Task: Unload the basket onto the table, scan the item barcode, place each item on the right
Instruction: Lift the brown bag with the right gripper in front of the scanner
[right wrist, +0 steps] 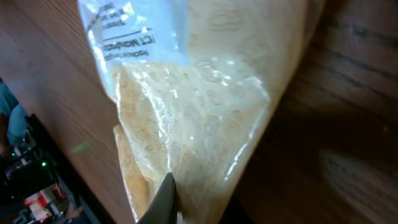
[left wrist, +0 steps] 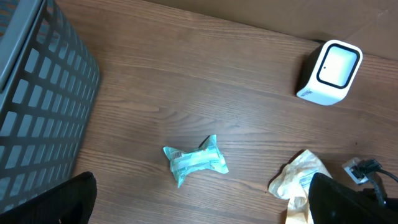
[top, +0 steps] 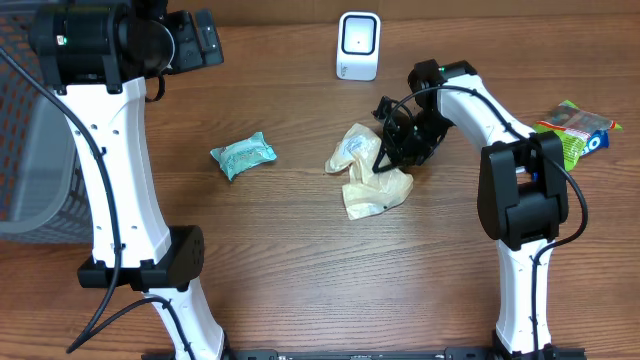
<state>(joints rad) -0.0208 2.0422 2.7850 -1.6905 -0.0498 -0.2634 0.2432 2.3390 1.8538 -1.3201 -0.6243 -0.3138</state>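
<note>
Right arm: we are seeing it bending down over the middle of the table (top: 300, 260), right gripper (top: 392, 152) clamping shut on the crumpled bag (top: 372, 192), which is lying nearer than the scanner (top: 358, 45). Left arm: we are seeing it raised far left, left gripper (top: 195, 42) gaping open.

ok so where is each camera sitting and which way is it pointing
overhead: fixed above the table, looking straight down on the scanner, cream bag and teal packet; left arm and right arm show.
left wrist: high at the left, looking down past its open fingers at basket, packet, scanner.
right wrist: close on the bag, one finger showing.
shared: all three see the cream bag.
</note>
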